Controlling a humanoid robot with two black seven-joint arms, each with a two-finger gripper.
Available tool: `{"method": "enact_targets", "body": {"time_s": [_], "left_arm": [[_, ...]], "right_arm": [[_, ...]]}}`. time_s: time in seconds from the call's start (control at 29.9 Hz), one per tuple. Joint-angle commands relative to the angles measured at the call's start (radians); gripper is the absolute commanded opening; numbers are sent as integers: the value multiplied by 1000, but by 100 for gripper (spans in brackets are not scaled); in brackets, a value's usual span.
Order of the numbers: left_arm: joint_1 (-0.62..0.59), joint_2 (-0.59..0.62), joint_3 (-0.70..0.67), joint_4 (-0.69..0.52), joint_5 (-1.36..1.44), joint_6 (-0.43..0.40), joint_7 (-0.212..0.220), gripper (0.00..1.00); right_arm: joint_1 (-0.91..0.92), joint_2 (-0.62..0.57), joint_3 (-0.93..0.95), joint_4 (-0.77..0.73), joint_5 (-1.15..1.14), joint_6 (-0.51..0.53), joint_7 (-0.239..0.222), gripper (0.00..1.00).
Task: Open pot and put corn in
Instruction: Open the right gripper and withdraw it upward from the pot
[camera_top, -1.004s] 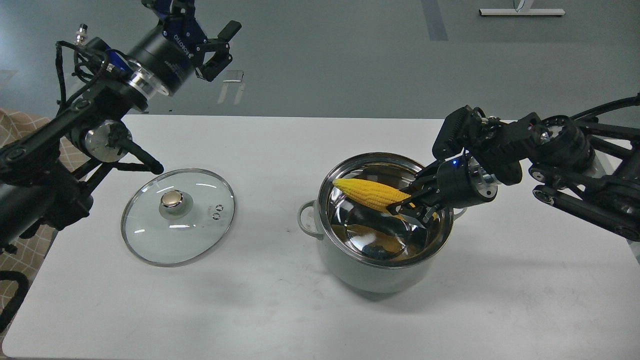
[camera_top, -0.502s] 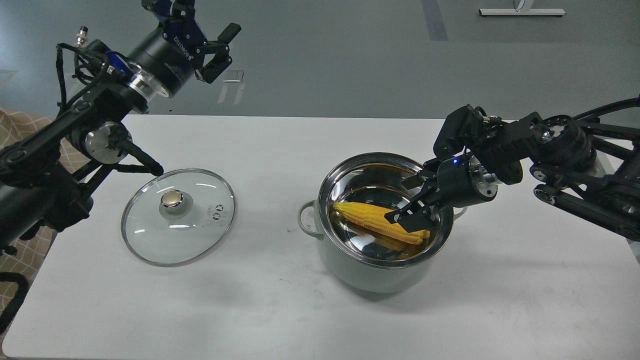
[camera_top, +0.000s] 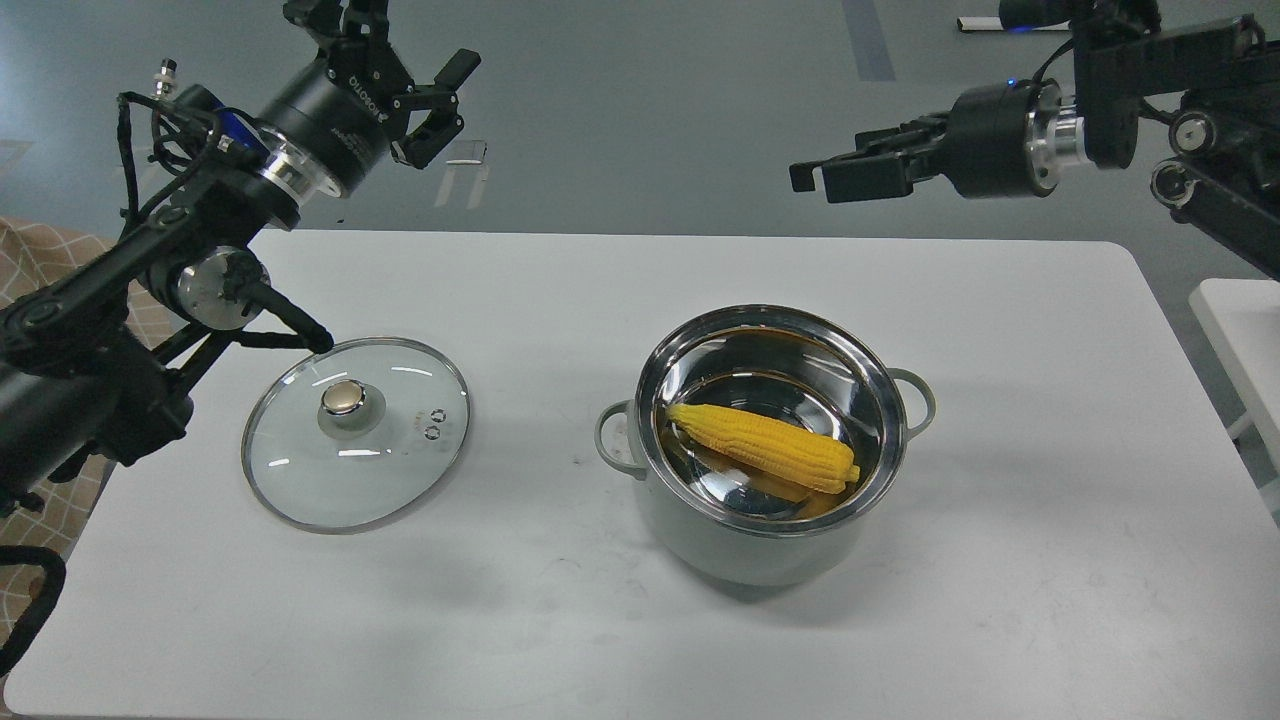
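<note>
Head view shows the bright yellow corn cob (camera_top: 764, 449), ridged and tapered, lying slantwise inside the uncovered grey-green pot (camera_top: 750, 545). Its glass lid (camera_top: 357, 431) rests on the white table (camera_top: 560, 620), well apart. Left gripper (camera_top: 425, 95) and right gripper (camera_top: 840, 175) hang released, holding nothing.

The pot (camera_top: 770, 540) on the right has a matt grey-green painted outside, with a polished steel rim and mirror-bright inside. The corn (camera_top: 765, 447) in it looks like ridged, waxy yellow plastic. On the left, the lid (camera_top: 357, 432) is clear glossy glass, steel-edged, with a brassy knob. The table (camera_top: 1050, 560) is smooth matt white.
</note>
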Motion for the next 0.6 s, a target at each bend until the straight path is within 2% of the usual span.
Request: {"method": "enact_targets", "body": {"time_s": [0.0,0.17,0.33,0.4,0.43,0.5,0.57], "left_arm": [[-9,-3,0,27,-1,-9,8,98],[-44,-9,0,70,-6,-11,11,98],[-57,-75,-1,166,-15,-20,9,98],[-60,-113,-13,238,-26,-85,8,98],[-60,-113,-14,239,-26,-86,8,98],[-57,-160,-68,315,-58,-203,11,98],[-54,-205,-101,367,-66,-214,12,98]], "right_arm": [[-12,1,13,-96,221,-56,0,100],[-73,1,57,-159,605,-155,0,100],[-156,3,122,-174,857,-158,0,100],[-188,20,160,-206,958,-153,0,100],[-188,20,160,-206,959,-153,0,100],[-236,70,188,-235,1066,-152,0,100],[-270,93,237,-263,1118,-150,0,100]]}}
